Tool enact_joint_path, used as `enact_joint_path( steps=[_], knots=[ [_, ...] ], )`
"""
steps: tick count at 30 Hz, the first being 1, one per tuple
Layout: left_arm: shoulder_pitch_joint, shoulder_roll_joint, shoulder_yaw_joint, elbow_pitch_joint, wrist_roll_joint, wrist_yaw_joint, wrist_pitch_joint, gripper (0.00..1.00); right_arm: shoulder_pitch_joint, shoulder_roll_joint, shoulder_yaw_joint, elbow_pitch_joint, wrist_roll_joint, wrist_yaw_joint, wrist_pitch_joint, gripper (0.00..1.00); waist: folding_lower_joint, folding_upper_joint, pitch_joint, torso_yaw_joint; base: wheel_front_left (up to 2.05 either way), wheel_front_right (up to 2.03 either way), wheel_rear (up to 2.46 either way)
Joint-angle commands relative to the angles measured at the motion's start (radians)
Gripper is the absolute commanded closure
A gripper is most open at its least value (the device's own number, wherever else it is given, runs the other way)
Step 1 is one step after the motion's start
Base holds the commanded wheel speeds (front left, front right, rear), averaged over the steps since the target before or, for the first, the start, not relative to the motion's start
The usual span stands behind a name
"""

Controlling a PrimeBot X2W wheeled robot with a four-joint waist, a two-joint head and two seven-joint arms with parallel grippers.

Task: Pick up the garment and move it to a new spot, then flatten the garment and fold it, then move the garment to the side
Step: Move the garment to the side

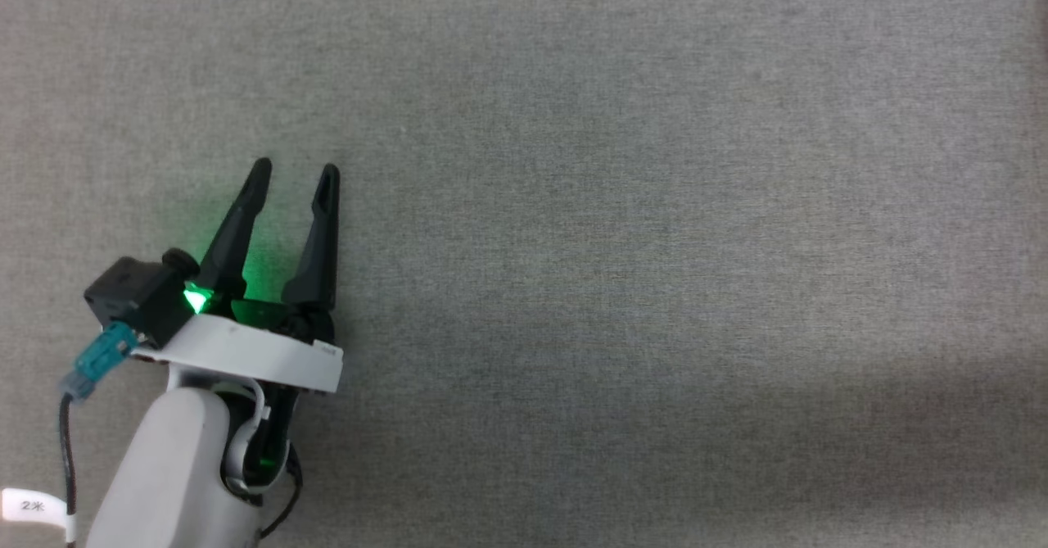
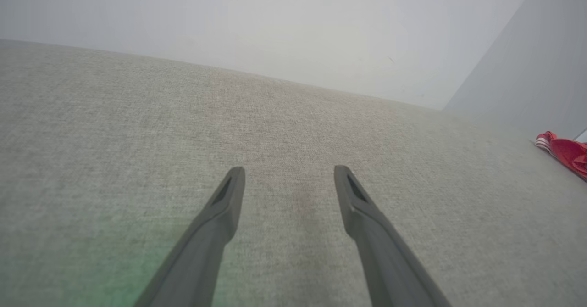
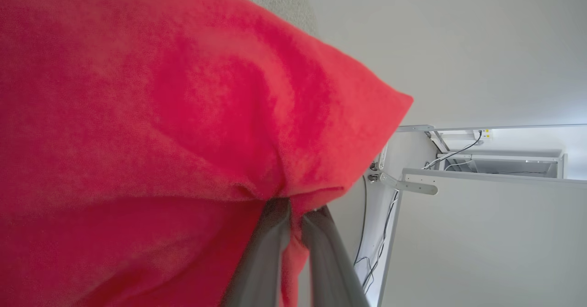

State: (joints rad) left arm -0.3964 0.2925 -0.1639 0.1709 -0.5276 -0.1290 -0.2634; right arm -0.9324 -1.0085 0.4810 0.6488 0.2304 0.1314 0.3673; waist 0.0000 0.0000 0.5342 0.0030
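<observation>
Your red jersey (image 3: 137,114) is pinched in your right gripper (image 3: 297,208). Its two fingers are squeezed almost together on a fold of the cloth. The cloth is bunched up close to that wrist camera. From your left wrist, a small bit of it lies at the far right of the grey fabric surface (image 2: 137,137). Your left gripper (image 1: 295,167) is spread wide over that surface and holds nothing.

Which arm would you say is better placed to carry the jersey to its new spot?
Right: the right gripper has jaws shut on the red jersey, while the left gripper hangs open and empty above the grey cloth.
</observation>
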Motion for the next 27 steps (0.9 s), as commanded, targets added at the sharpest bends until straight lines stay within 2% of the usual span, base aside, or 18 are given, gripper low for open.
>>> enact_joint_path(
  steps=[1,2,4,6,7,14,18,27],
  knots=[
    [-0.012,0.003,-0.002,0.002,-0.001,-0.002,0.0,0.0,-0.018,0.014,-0.019,0.018,-0.008,-0.002,-0.007,0.95,0.0,0.0,0.003,0.005,0.0,0.0,0.0],
    [-0.012,0.004,-0.002,0.004,-0.002,-0.002,0.0,0.0,-0.02,0.019,-0.023,0.027,-0.016,-0.002,-0.011,0.87,0.0,0.0,0.002,0.007,0.0,0.0,0.0],
    [-0.014,0.005,-0.002,0.007,-0.004,-0.002,0.0,0.0,-0.023,0.033,-0.028,0.039,-0.025,-0.002,-0.026,0.58,0.0,0.0,-0.002,0.011,0.0,0.0,0.0],
    [-0.011,0.006,0.0,0.012,-0.007,-0.002,0.0,0.0,-0.025,0.043,-0.036,0.045,-0.044,-0.002,-0.04,0.11,0.0,0.0,-0.011,0.013,0.0,0.0,0.0],
    [-0.008,0.006,0.001,0.015,-0.008,-0.002,0.0,0.0,-0.026,0.049,-0.043,0.051,-0.047,-0.002,-0.045,0.0,0.0,0.0,-0.018,0.014,0.0,0.0,0.0],
    [0.021,0.002,0.01,0.032,-0.014,-0.002,0.0,0.0,-0.013,0.106,-0.085,0.066,-0.079,-0.002,-0.074,0.0,0.0,0.0,-0.083,0.021,0.0,0.0,0.0],
    [0.044,-0.002,0.013,0.047,-0.011,-0.002,0.0,0.0,0.021,0.137,-0.127,0.083,-0.071,-0.002,-0.141,0.0,0.0,0.0,-0.139,0.032,0.0,0.0,0.0],
    [0.118,-0.01,0.049,0.084,0.018,-0.002,0.0,0.0,0.143,0.276,-0.188,0.067,-0.083,-0.002,-0.277,0.0,0.0,0.0,-0.306,0.066,0.0,0.0,0.0]
  ],
)
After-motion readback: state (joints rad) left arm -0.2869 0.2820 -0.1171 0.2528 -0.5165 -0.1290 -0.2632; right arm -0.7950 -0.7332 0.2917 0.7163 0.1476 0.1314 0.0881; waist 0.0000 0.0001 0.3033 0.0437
